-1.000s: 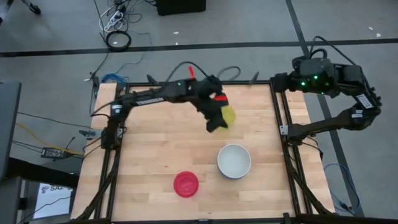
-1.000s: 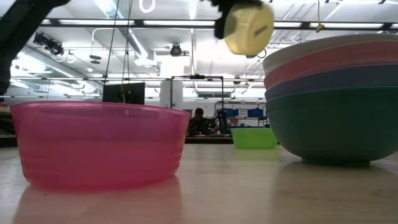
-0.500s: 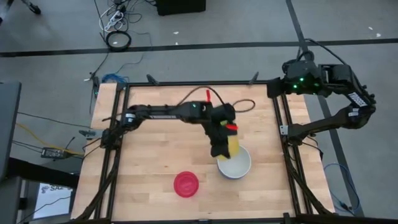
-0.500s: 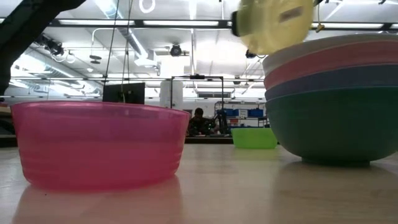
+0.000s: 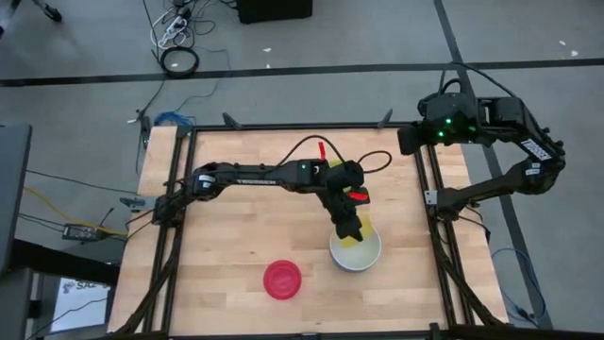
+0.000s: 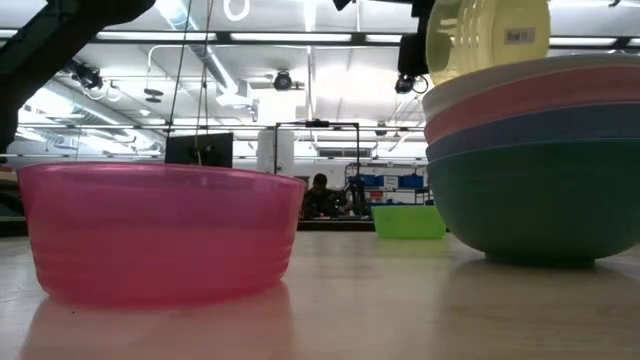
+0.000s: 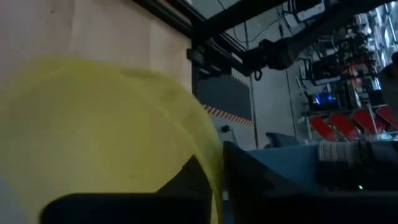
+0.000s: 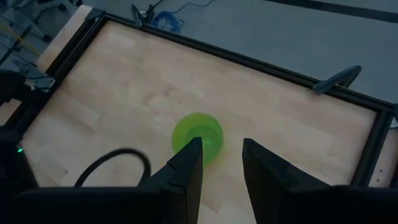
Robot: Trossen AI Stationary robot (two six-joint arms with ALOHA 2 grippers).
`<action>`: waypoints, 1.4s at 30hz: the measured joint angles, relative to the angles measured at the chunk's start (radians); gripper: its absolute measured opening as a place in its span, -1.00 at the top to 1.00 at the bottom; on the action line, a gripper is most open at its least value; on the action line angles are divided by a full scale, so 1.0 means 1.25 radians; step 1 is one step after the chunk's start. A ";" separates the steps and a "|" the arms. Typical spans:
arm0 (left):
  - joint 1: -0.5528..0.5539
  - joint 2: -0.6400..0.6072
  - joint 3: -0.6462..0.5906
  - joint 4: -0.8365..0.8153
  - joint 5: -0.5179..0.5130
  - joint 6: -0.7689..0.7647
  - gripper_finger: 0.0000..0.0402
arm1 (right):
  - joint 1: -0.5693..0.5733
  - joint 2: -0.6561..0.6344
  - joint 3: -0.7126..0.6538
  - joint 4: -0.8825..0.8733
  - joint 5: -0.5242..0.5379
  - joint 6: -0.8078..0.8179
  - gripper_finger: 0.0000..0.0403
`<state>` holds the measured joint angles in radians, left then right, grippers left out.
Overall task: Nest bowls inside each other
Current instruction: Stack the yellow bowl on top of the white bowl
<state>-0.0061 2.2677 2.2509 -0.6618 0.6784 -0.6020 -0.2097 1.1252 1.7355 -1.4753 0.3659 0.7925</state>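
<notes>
A small yellow bowl (image 5: 353, 237) hangs tipped on its side over the white bowl (image 5: 356, 253), with my left gripper (image 5: 350, 227) shut on it. In the low view the yellow bowl (image 6: 487, 38) dips behind the rim of the white bowl (image 6: 530, 78), which tops a stack of pink, blue and teal green bowls (image 6: 540, 200). A red bowl (image 5: 282, 280) rests on its base near the table's front edge. A lime green bowl (image 8: 198, 135) stands on the far part of the table. My right gripper (image 8: 221, 146) hangs open high over the table's far right corner. My left gripper holds the yellow bowl by its wall at the rim (image 7: 208, 163), one finger (image 7: 186, 183) inside the bowl and one outside. The fingers slant down from the table's far left. The bowl is tilted steeply, its lower part inside the white bowl; whether they touch I cannot tell.
A black frame (image 5: 422, 203) runs around the wooden table top. The left arm (image 5: 255, 174) stretches across the middle of the table and hides the lime green bowl in the high view. Bare wood lies left of the red bowl.
My left gripper has carried the yellow bowl toward the table's near right and down, from mid-table to over the white bowl. The gripper has rolled, and the bowl has tipped further onto its side and sunk behind the white bowl's rim.
</notes>
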 joint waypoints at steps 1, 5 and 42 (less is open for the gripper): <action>0.002 0.000 0.000 0.000 0.000 -0.002 0.71 | 0.000 -0.001 0.000 0.000 -0.003 0.000 0.49; 0.006 0.000 0.000 0.005 0.000 -0.012 0.50 | 0.000 0.000 0.000 0.000 -0.003 -0.001 0.49; 0.010 -0.002 0.000 0.010 0.099 -0.068 -0.06 | 0.000 0.000 0.000 0.030 -0.002 0.013 0.49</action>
<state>0.0067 2.2658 2.2509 -0.6495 0.8024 -0.6865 -0.2097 1.1255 1.7355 -1.4384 0.3630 0.8087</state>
